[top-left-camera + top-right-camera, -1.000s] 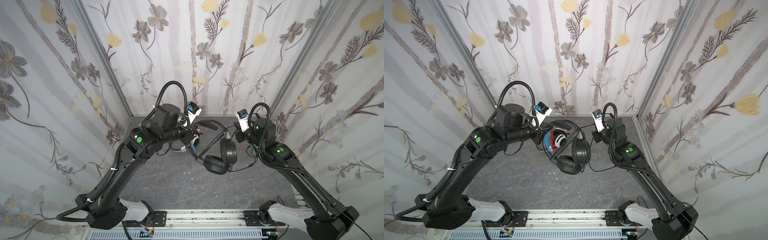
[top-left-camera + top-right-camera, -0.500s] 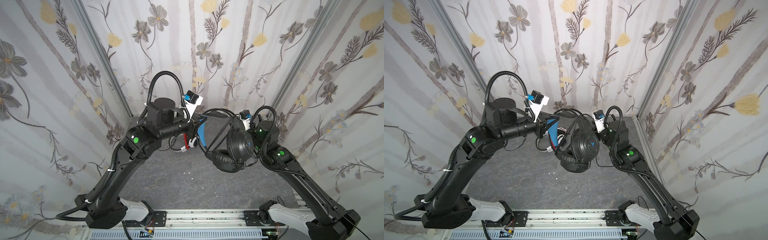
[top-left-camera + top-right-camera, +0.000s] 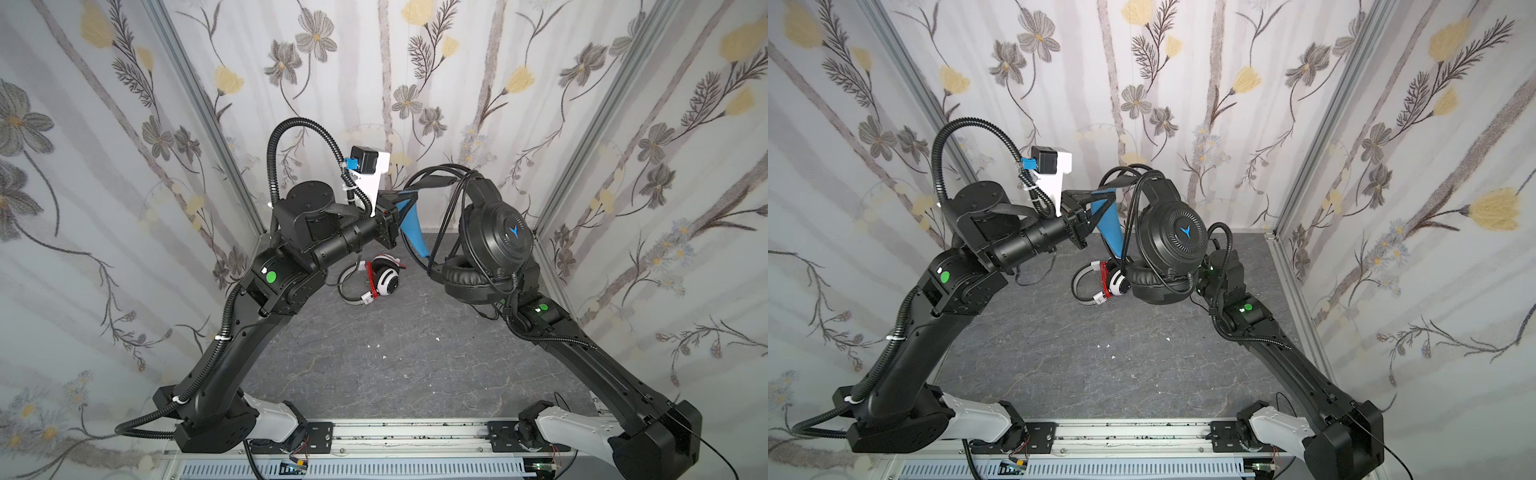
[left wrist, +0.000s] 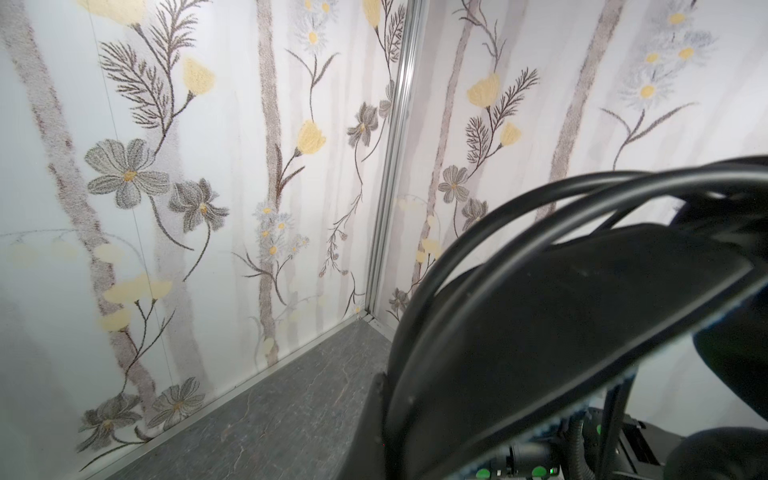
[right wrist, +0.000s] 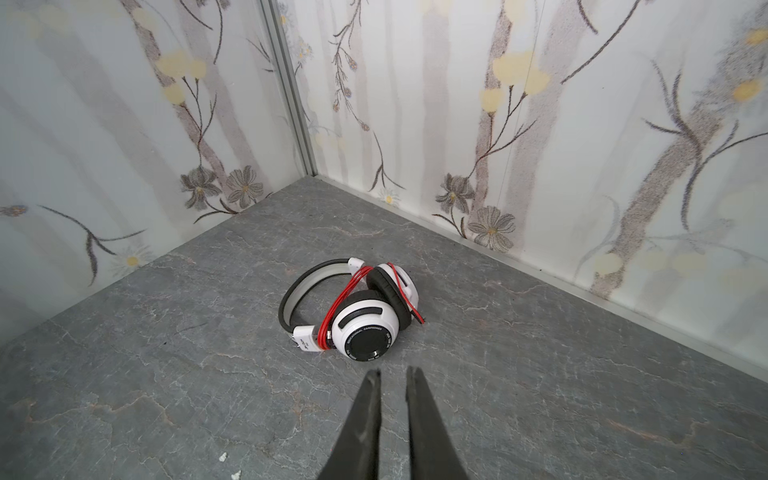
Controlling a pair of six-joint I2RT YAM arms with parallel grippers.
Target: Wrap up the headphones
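You're roughly halfway, I'd judge: the white headset [image 5: 365, 311] lies mid-frame on the table [image 5: 166, 395] with its red cord [image 5: 345, 299] wound round it — that one looks finished. The black headset [image 3: 494, 245] hangs right of centre in both top views, its headband pinched in your closed left gripper [image 3: 402, 203], with the black cord [image 3: 446, 208] looped over the band (a tail dangles loose). Your right gripper [image 5: 393, 378] is barely parted — and empty.
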